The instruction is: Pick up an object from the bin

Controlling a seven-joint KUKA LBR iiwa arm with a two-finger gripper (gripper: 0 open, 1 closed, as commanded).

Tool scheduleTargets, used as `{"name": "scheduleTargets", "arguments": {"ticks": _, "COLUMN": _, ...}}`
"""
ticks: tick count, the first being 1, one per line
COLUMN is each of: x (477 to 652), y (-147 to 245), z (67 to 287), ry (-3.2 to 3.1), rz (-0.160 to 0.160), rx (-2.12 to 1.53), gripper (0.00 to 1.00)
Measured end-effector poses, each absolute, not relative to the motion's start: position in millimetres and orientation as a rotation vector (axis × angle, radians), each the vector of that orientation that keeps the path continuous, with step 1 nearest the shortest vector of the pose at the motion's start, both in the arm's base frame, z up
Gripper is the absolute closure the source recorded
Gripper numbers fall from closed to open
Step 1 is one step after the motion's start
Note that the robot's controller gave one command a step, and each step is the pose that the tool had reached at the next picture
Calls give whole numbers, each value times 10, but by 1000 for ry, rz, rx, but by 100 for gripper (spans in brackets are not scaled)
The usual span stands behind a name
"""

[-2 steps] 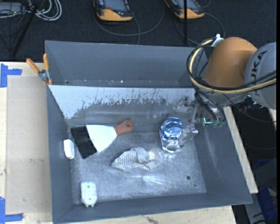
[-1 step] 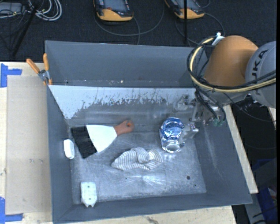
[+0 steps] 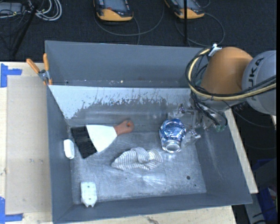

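My gripper (image 3: 194, 123) sits low at the right side of the bin, under the arm's orange cover. Directly to its left, touching or nearly touching it, lies a blue-and-white patterned cup (image 3: 172, 134) with its open mouth towards the bin's front. A crumpled grey striped cloth (image 3: 136, 159) lies just left of and below the cup.
A brush with a white body, black bristles and a reddish-brown handle (image 3: 101, 136) lies left of centre. A small white piece (image 3: 68, 148) rests by the left wall, and a white block (image 3: 88, 193) sits in the front left corner. The arm overhangs the right wall.
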State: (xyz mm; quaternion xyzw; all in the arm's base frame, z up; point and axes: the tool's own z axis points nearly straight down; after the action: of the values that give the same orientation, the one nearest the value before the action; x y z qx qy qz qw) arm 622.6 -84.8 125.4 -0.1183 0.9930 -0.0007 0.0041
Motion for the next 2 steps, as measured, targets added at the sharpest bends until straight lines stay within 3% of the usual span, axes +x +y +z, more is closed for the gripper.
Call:
{"name": "scheduleTargets", "arguments": {"ticks": 1, "x": 6227, "y": -890, "z": 1033, "ry": 3059, "rz": 0, "rx": -689, "gripper": 0}}
{"name": "scheduleTargets", "arguments": {"ticks": 2, "x": 6215, "y": -845, "z": 1231, "ry": 2978, "rz": 1, "rx": -994, "gripper": 0}}
